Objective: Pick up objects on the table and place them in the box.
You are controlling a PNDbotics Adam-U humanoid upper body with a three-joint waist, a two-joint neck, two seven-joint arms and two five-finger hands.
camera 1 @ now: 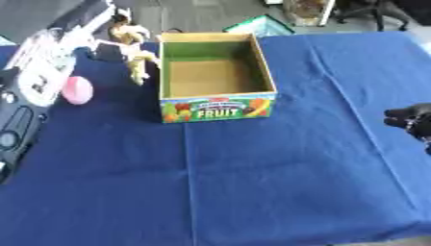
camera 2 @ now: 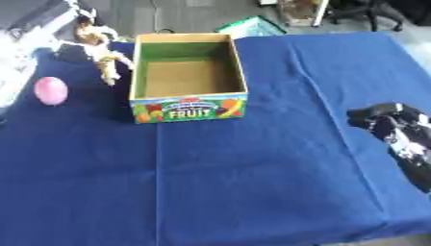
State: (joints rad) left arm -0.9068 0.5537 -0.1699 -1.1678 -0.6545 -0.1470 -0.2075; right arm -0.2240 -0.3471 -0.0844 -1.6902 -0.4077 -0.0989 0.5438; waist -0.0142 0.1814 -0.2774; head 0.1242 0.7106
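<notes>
Blue cloth covers the whole table (camera 1: 252, 182), and it has some long folds in it. At the far left corner the robot's left hand (camera 1: 126, 34) is raised above the cloth and its fingers are closed around a pale, tan-coloured toy (camera 1: 137, 60), which hangs down from the hand just beside the left wall of the box. What kind of toy it is I cannot tell. Near the left edge, a little closer to me, a pink egg-shaped thing (camera 2: 50, 90) lies on the cloth, apart from the box. The cardboard box (camera 1: 217, 109) stands near the far edge, open on top, green inside with a brown bottom, and on its front wall is written FRUIT. Nothing shows inside it. At the right edge the right hand (camera 2: 389, 120) is high over the cloth, its dark fingers spread apart, holding nothing.
</notes>
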